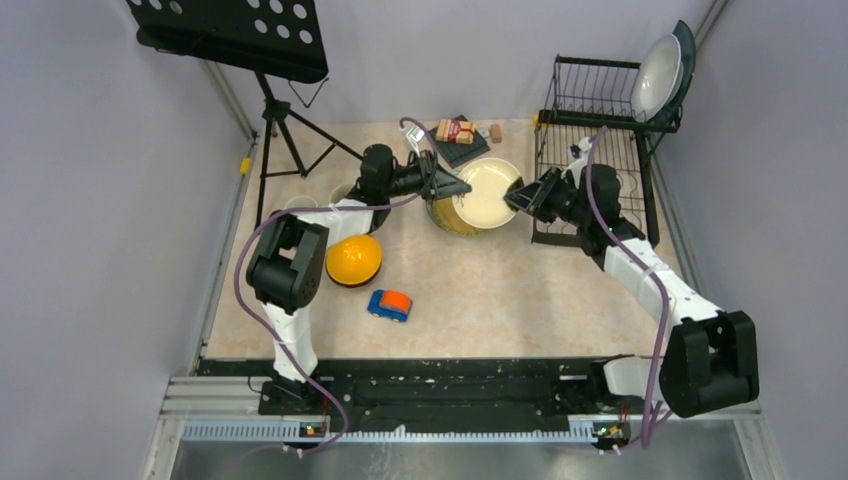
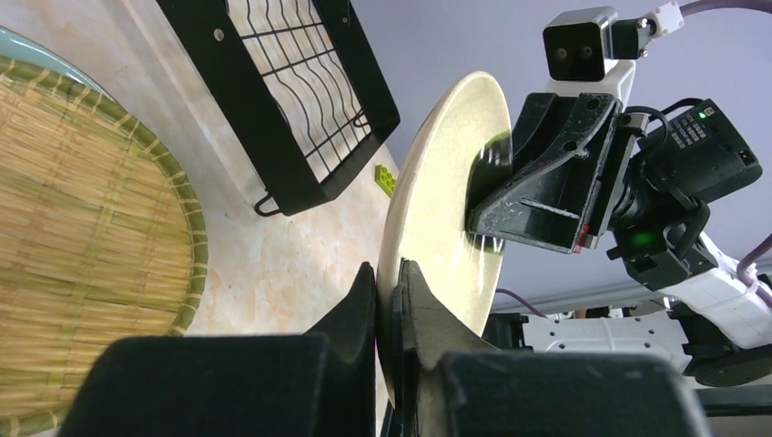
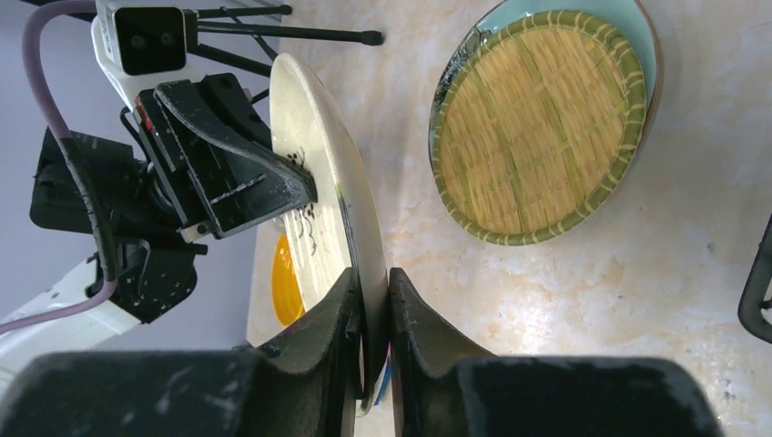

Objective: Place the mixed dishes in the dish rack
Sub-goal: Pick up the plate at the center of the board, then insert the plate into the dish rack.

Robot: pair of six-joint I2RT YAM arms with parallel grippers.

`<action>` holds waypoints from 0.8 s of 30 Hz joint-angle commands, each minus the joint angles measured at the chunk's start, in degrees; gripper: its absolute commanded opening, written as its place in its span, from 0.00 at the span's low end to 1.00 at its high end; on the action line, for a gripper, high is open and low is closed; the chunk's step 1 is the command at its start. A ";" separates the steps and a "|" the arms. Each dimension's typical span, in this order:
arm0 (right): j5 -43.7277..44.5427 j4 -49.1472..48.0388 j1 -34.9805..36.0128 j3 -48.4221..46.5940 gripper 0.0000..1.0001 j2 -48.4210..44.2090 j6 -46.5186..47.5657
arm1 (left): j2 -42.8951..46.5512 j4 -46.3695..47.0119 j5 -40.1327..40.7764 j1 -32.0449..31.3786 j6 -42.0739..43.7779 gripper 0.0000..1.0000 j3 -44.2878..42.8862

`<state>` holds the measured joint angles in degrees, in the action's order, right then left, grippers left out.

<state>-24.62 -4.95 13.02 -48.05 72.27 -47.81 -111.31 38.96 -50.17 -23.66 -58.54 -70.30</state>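
Note:
A cream round plate (image 1: 488, 192) hangs on edge above the table's middle, and both grippers grip its rim. My left gripper (image 1: 460, 187) (image 2: 390, 278) is shut on its left edge. From the opposite side my right gripper (image 1: 513, 195) (image 3: 371, 280) pinches the rim, shut. Under the cream plate (image 2: 437, 200) (image 3: 314, 164) lies a yellowish woven plate (image 3: 537, 118) (image 2: 82, 228) on a mint-green plate (image 3: 637, 36). The black dish rack (image 1: 600, 150) (image 2: 300, 100) stands to the right, with two plates (image 1: 660, 75) leaning in its upper tier. An orange-yellow bowl (image 1: 353, 260) (image 3: 287, 282) sits upright at the left.
A blue-and-orange toy car (image 1: 389, 304) lies near the bowl. A packet on a dark mat (image 1: 458, 135) sits at the back. The music stand (image 1: 235, 30) on its tripod fills the back left. Two mugs (image 1: 300, 203) show behind my left arm.

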 commanded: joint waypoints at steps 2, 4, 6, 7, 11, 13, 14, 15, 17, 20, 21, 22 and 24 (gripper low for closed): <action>1.41 4.10 0.68 -5.84 0.04 -1.88 5.79 | -0.16 6.65 -1.22 0.26 -1.57 0.02 -2.14; 2.36 5.60 1.02 -6.89 0.00 -1.93 6.73 | -0.13 6.21 -1.33 0.27 -1.28 0.10 -2.12; 3.45 7.62 1.39 -7.96 0.00 -2.04 7.84 | 0.25 5.17 -1.04 0.27 -0.66 0.27 -1.94; 4.34 8.80 1.64 -8.59 0.00 -2.06 8.45 | 0.48 4.47 -0.80 0.21 -0.10 0.34 -1.89; 7.79 12.61 2.56 -11.12 0.00 -2.13 11.16 | 2.33 0.14 1.04 0.21 3.04 0.68 -1.74; 9.58 14.53 2.59 -12.22 0.00 -2.29 12.33 | 3.59 -3.15 2.31 0.21 5.68 0.86 -1.67; 10.34 15.43 2.58 -12.84 0.00 -2.37 13.03 | 4.37 -4.91 3.18 0.26 7.18 0.88 -1.59; 11.26 16.43 2.56 -13.58 0.00 -2.46 13.89 | 5.20 -6.73 4.30 0.28 8.73 0.89 -1.39; 12.79 18.19 2.61 -15.27 0.00 -2.58 15.42 | 7.34 -10.40 6.85 0.27 12.10 0.91 -0.81; 15.10 20.48 2.57 -18.09 0.00 -2.87 18.38 | 10.45 -15.57 11.45 0.28 17.49 0.93 -0.06; 15.87 21.20 2.62 -19.26 0.00 -2.96 19.39 | 11.48 -17.11 12.86 0.29 18.94 0.93 0.14; 16.74 21.96 2.63 -20.40 0.00 -2.93 20.39 | 12.46 -18.56 14.25 0.28 20.24 0.94 0.36; 18.10 23.10 2.61 -23.05 0.00 -3.00 22.24 | 14.26 -20.67 16.86 0.28 22.46 0.95 0.68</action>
<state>-10.96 16.88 14.96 -63.79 72.18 -30.94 -103.31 23.18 -40.05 -23.66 -44.23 -70.28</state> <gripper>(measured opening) 0.131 0.939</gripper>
